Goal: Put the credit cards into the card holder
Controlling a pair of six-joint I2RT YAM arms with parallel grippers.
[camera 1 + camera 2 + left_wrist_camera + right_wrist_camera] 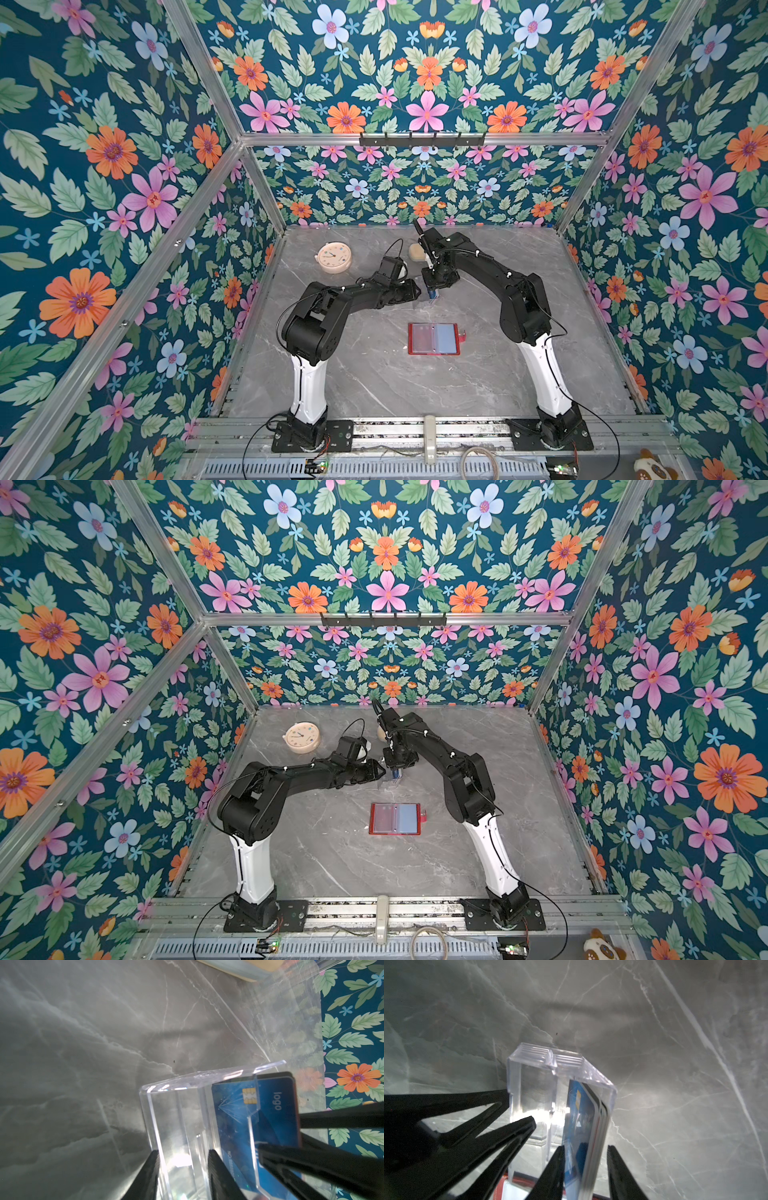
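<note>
Left jaws part open, astride empty compartment of clear acrylic stand (178,1118), which sits upright on counter (374,382). Right jaws part open, astride credit cards (598,1126) standing on edge inside stand. One jaw against blue card (276,1113), other just clear of stack. Card holder (433,338) lies open and flat on counter, behind both jaws toward my bases, well apart.

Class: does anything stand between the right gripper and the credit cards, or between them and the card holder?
Nothing between right gripper and credit cards: its fingers flank the stack. Walls of the clear stand enclose the cards; beyond, bare table reaches the card holder.
</note>
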